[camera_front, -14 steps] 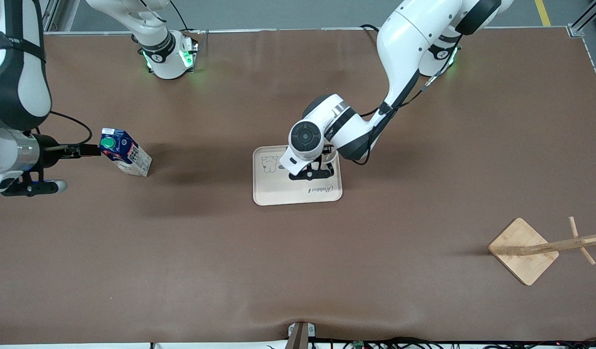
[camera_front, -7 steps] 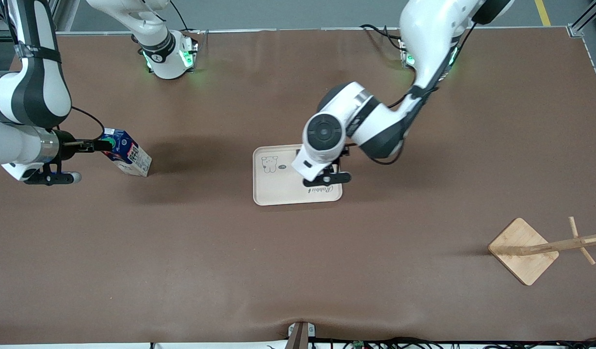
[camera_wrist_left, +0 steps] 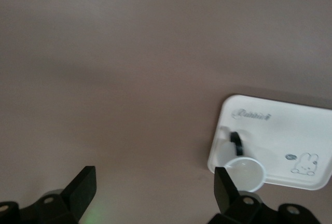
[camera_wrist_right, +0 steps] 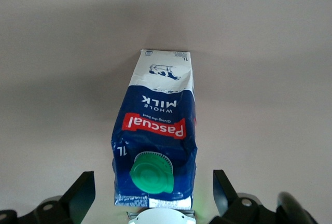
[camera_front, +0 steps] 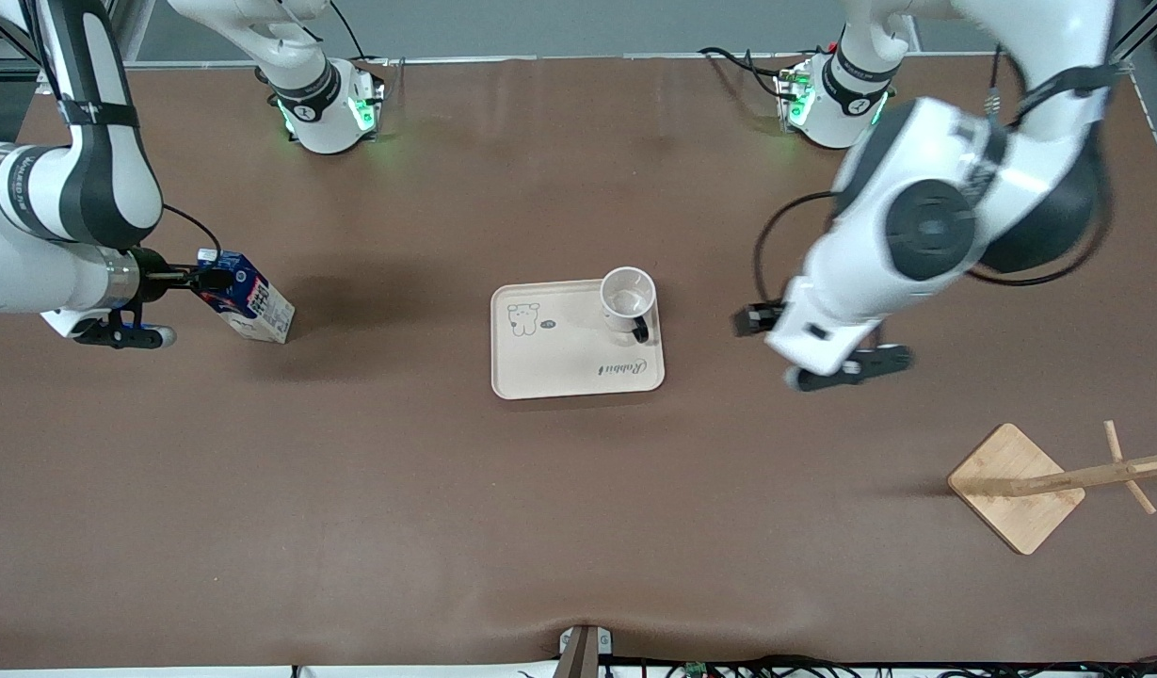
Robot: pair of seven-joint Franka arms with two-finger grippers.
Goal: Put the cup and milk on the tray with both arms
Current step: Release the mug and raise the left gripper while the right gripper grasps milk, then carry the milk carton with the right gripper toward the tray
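Observation:
The white cup [camera_front: 627, 297] stands upright on a corner of the cream tray [camera_front: 559, 363], handle toward the front camera. My left gripper [camera_front: 750, 322] is open and empty, up over the bare table beside the tray toward the left arm's end. Its wrist view shows the cup [camera_wrist_left: 243, 173] and tray [camera_wrist_left: 290, 130] past the open left gripper [camera_wrist_left: 154, 190]. The blue and white milk [camera_front: 253, 306] stands on the table toward the right arm's end. My right gripper [camera_front: 204, 280] is open at the carton's top. In the right wrist view the milk [camera_wrist_right: 155, 130] and its green cap [camera_wrist_right: 152, 176] sit between the spread jaws of my right gripper [camera_wrist_right: 153, 193].
A square wooden stand base [camera_front: 1016, 485] with a tilted wooden post lies near the front camera at the left arm's end. A small bracket [camera_front: 585, 650] sits at the table's front edge, with cables along it.
My left gripper has let go of the cup on the tray and swung up and away toward the left arm's end. My right gripper has closed in on the milk's top.

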